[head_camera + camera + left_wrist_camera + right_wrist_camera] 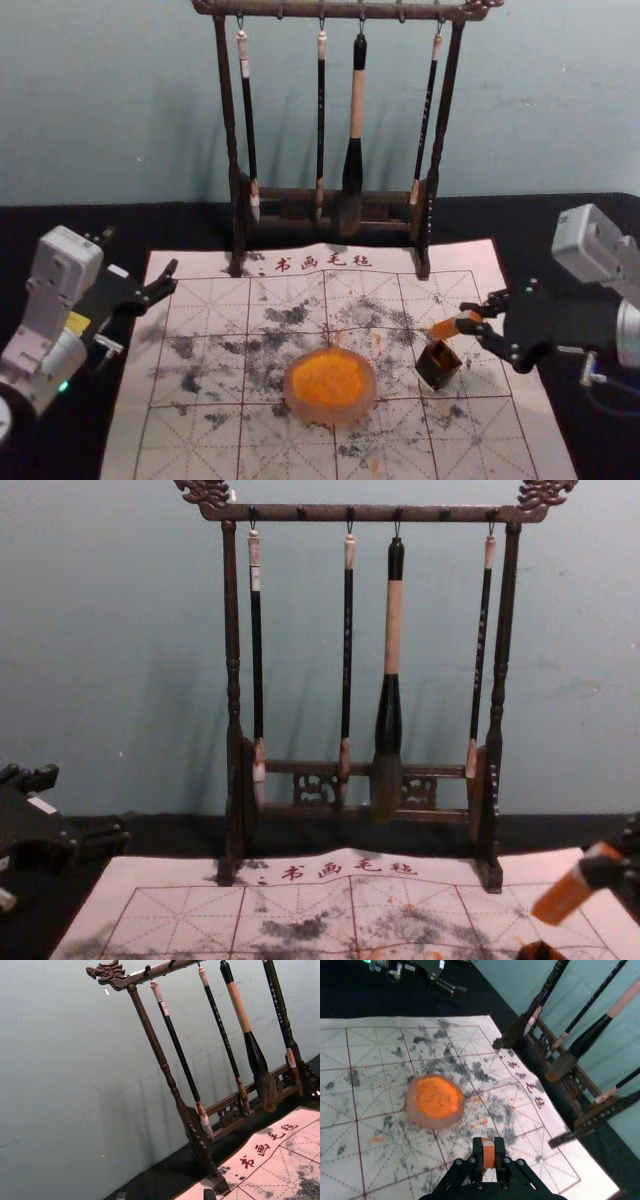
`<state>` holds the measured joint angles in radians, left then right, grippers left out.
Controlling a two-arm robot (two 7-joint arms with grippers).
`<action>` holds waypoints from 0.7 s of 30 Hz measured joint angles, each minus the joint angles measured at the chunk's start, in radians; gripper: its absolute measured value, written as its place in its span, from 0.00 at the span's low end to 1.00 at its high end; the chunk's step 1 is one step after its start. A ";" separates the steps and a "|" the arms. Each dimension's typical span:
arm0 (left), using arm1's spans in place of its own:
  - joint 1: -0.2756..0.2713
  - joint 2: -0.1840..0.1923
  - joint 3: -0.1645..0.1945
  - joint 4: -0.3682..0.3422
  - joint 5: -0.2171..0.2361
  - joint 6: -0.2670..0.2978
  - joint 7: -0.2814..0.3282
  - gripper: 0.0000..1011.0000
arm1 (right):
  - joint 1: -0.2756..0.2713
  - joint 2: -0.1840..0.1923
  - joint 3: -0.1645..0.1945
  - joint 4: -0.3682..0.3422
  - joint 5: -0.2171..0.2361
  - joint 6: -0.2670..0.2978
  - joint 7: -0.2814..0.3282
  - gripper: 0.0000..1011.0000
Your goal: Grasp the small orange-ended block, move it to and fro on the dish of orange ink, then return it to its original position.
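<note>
My right gripper point(474, 317) is shut on the orange-ended block point(444, 328), holding it tilted just above the mat, by the small dark open-topped box point(436, 376). In the right wrist view the block point(489, 1156) sits between the pads of my right gripper point(489, 1148). The chest view has the block point(565, 896) slanting, its orange end down and toward the left. The dish of orange ink point(329, 386) lies on the mat left of the box, apart from the block. My left gripper point(143, 318) is parked open at the left edge of the mat.
The ink-stained calligraphy mat point(180, 440) covers the middle of the black table point(60, 222). A dark wooden rack point(230, 130) with several hanging brushes stands along the mat's back edge, before a pale wall.
</note>
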<state>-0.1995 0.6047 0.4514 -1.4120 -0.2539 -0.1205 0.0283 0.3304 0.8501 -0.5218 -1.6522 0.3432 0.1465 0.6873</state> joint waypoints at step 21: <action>0.000 0.000 0.000 0.000 0.000 0.000 0.000 0.99 | -0.038 0.000 0.022 0.013 -0.014 0.030 0.014 0.11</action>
<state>-0.1995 0.6047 0.4514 -1.4120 -0.2539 -0.1205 0.0283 0.2922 0.8499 -0.4994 -1.6391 0.3296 0.1763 0.7015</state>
